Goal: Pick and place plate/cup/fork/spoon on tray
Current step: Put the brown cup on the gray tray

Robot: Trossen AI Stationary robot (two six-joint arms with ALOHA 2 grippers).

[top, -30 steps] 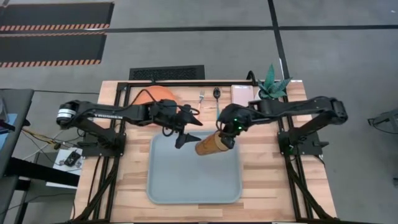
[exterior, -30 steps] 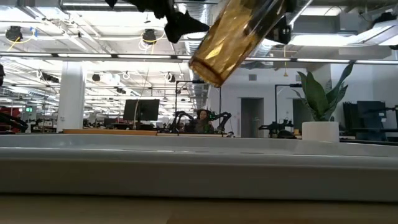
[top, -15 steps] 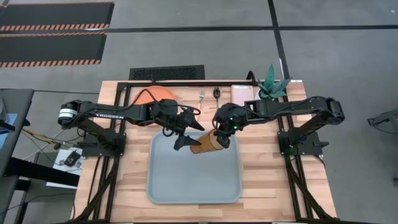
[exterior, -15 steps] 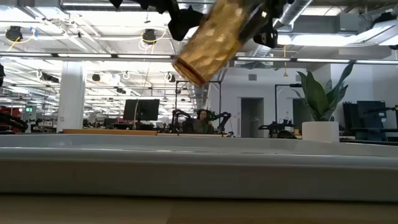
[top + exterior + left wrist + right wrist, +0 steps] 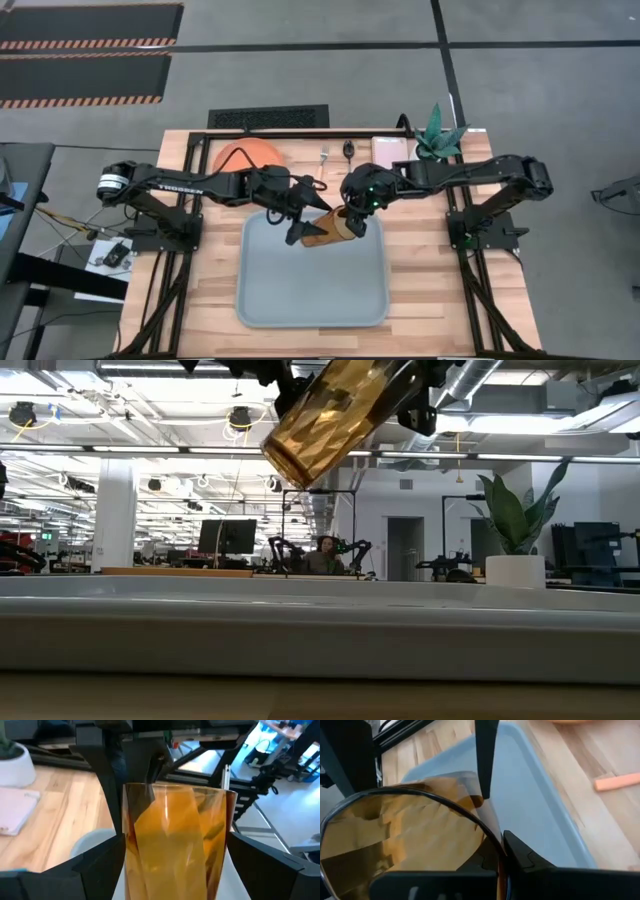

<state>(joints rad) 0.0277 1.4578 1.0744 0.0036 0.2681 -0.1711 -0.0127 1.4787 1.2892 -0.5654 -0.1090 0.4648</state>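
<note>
Cup (image 5: 324, 231): translucent amber-brown, faceted wall showing lighter and darker gold bands. Tray (image 5: 310, 300): uniform light grey-blue. Plate (image 5: 240, 154): orange. Fork (image 5: 324, 155): silver tines; its handle shows orange in the right wrist view. Spoon (image 5: 348, 150): dark bowl. Table (image 5: 430, 290): light wood in butcher-block strips, black frame rails. Both arms: black. Plant (image 5: 440, 130): green leaves, white pot. Notebook: pale pinkish white
</note>
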